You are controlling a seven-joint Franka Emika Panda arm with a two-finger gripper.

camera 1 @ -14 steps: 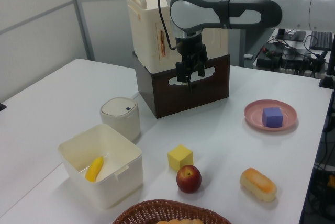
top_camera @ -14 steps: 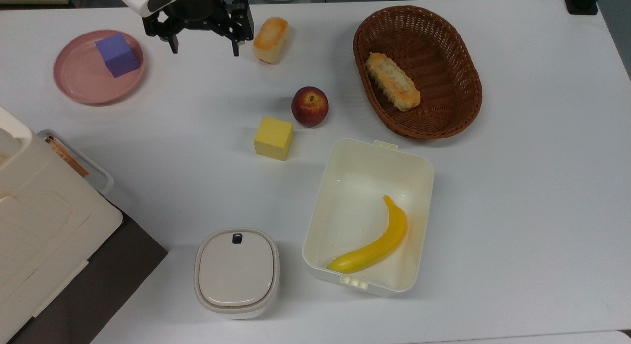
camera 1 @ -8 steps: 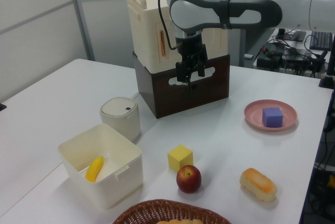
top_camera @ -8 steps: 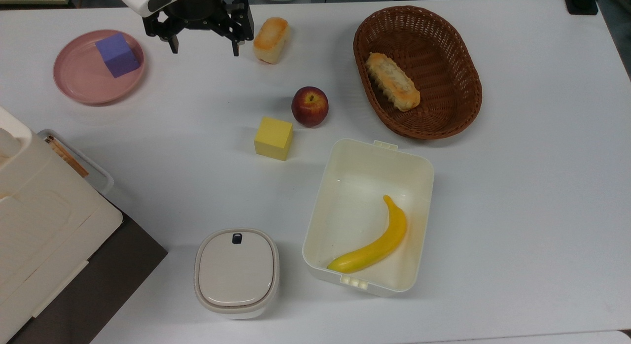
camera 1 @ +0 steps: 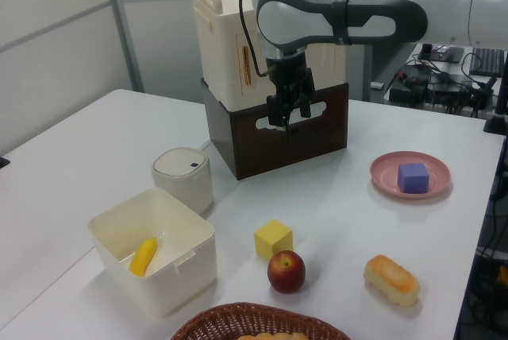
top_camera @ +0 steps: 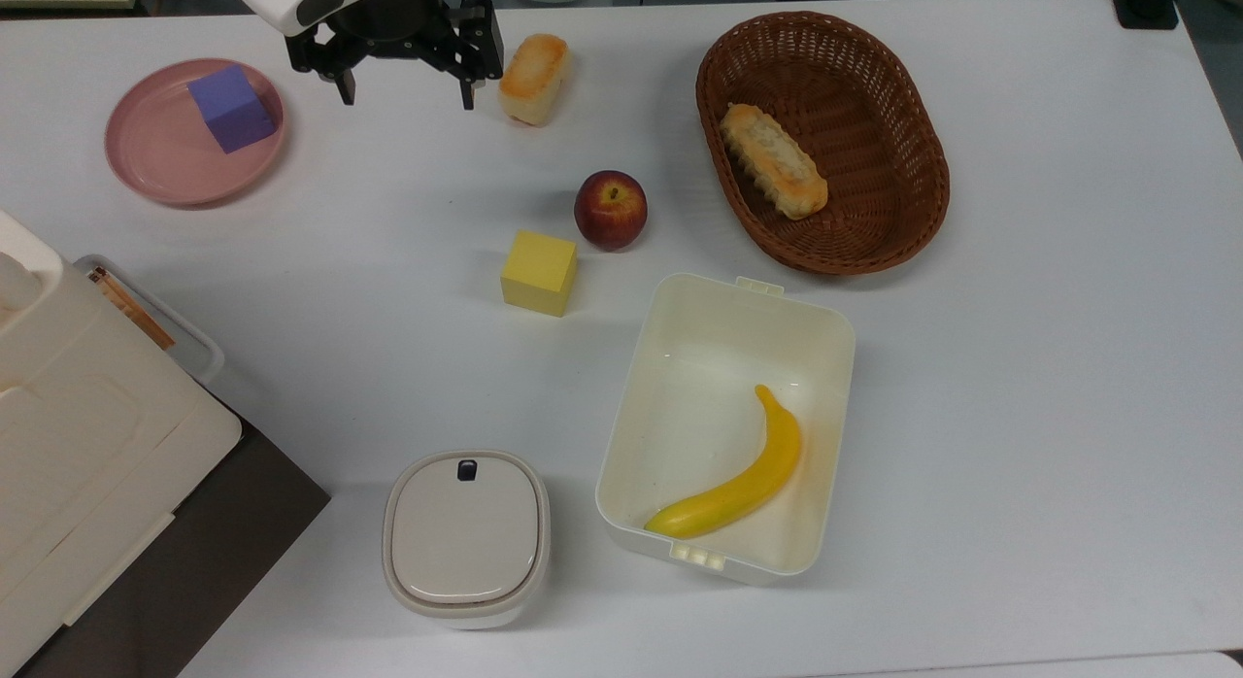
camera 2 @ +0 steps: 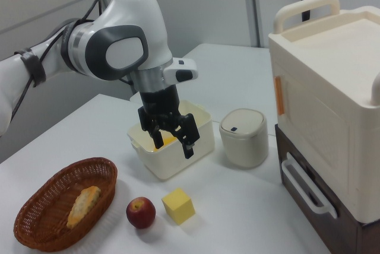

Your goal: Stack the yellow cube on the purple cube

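Hand: released, empty, raised above worktop. Yellow cube: well apart from it, beside apple. Advice: straddle flat faces squarely, avoiding apple.

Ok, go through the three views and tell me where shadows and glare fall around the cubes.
Top view: the yellow cube casts a faint, soft shadow on the white table; no glare on it. Left view: the purple cube sits evenly lit on the pink plate, the table around it bright. Right view: a soft shadow lies beside the yellow cube, with a diffuse one under the apple.
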